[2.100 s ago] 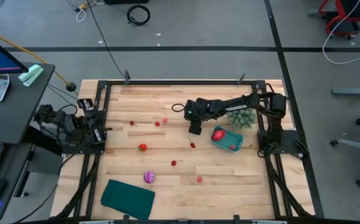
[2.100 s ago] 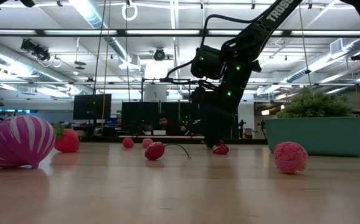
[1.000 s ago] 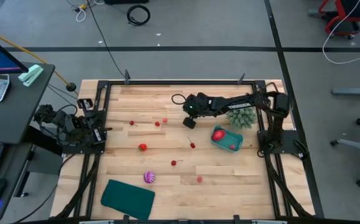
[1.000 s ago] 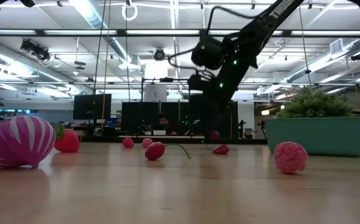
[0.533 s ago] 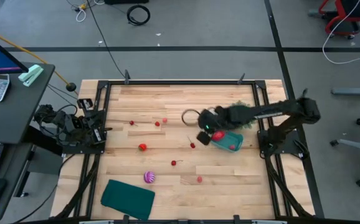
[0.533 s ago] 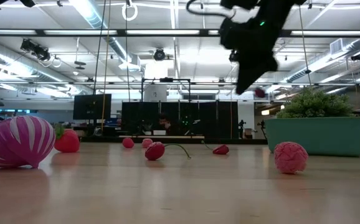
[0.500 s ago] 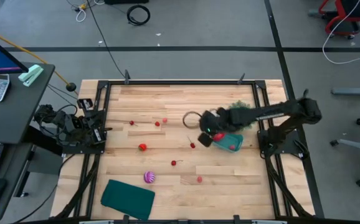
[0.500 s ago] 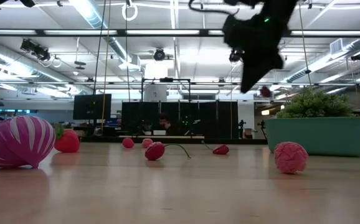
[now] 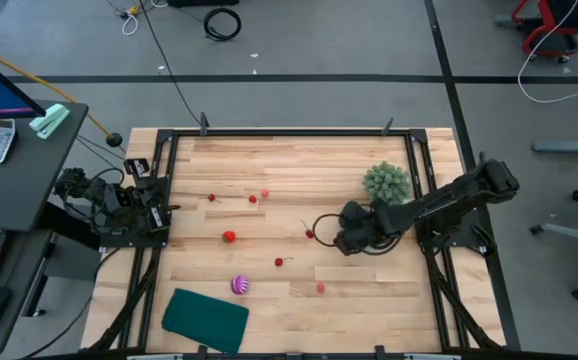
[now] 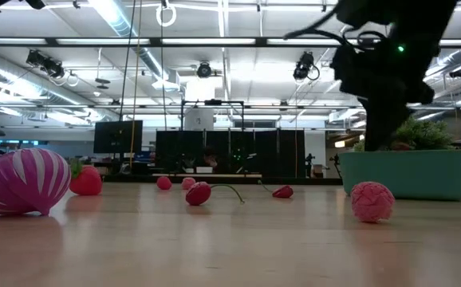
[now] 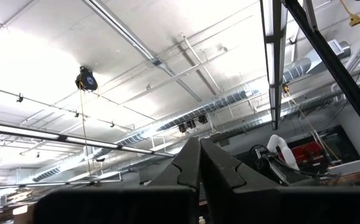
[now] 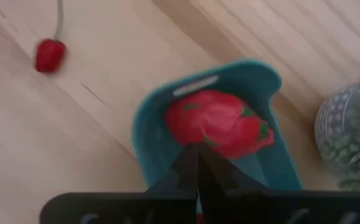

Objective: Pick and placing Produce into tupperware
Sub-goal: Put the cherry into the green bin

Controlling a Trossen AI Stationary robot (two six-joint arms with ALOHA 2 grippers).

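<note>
From above, the right gripper hangs right over the tupperware, hiding it, with the green clump at its 1 o'clock. The left gripper is parked at the table's 9 o'clock edge.

Low view: teal tupperware under the arm, striped ball far off at 9 o'clock.

Left wrist: fingers pressed together.

Right wrist: fingers closed over the tub, where a big red fruit sits; can't tell if anything's pinched.
</note>
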